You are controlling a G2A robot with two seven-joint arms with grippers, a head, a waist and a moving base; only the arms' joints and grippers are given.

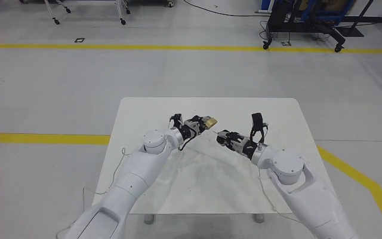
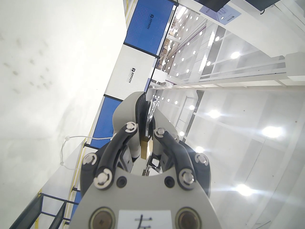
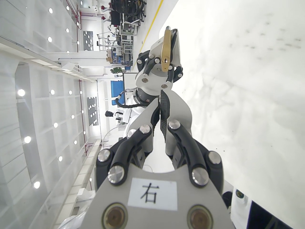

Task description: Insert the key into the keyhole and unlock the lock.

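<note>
- Table: white work surface. Both arms are raised over its middle, with their grippers facing each other and just apart.
- Left gripper: clamped narrow on the padlock, with the pads on its two flat faces. This grip leaves the bottom end exposed.
- Right gripper: fingers pressed together, tips aimed at the padlock and near it. A key can be made out between the pads, its thin blade sticking out toward the padlock.
- Padlock: brass body, held clear of the table in the left gripper. In the left wrist view the steel shackle runs out between the fingers.
- Handling, padlock: judged rigid, dense for its size and smooth-faced. It is likely to slip or rotate in the pads under push or twist. Grip the broad faces firmly and brace against the insertion force.
- Keyhole: in the bottom end of the body, turned toward the right gripper.
- Handling, key: judged thin, stiff and light. Hold it by the flat head with the blade projecting free. Expect it to pivot in the pads when turning torque is applied.
</note>
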